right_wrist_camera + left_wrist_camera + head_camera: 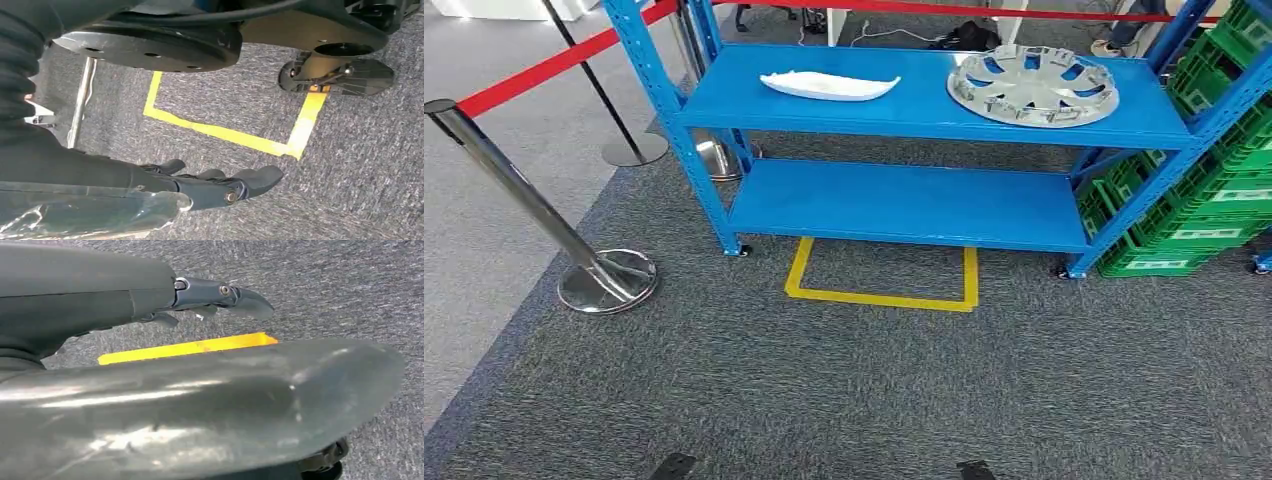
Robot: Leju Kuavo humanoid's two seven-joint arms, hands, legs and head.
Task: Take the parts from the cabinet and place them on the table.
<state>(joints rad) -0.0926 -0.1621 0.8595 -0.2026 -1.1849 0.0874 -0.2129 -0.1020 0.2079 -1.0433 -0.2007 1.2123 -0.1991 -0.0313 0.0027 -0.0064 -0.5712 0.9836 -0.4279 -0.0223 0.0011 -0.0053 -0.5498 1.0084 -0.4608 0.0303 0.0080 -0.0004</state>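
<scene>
A blue metal cabinet [924, 112] stands ahead of me on grey carpet. On its top shelf lies a long white curved part [829, 86] at the left and a round silver wheel cover [1033, 85] at the right. The lower shelf [904, 205] is bare. My left hand [200, 297] hangs over the carpet with its dark fingers stretched out and nothing in them. My right hand [215, 185] also hangs above the floor, fingers loosely extended and holding nothing. Both hands are far from the shelf parts.
A yellow tape square [884, 297] marks the floor in front of the cabinet. A chrome stanchion [604, 280] with a red belt [544, 68] stands at the left. Stacked green crates [1214, 190] sit to the right of the cabinet.
</scene>
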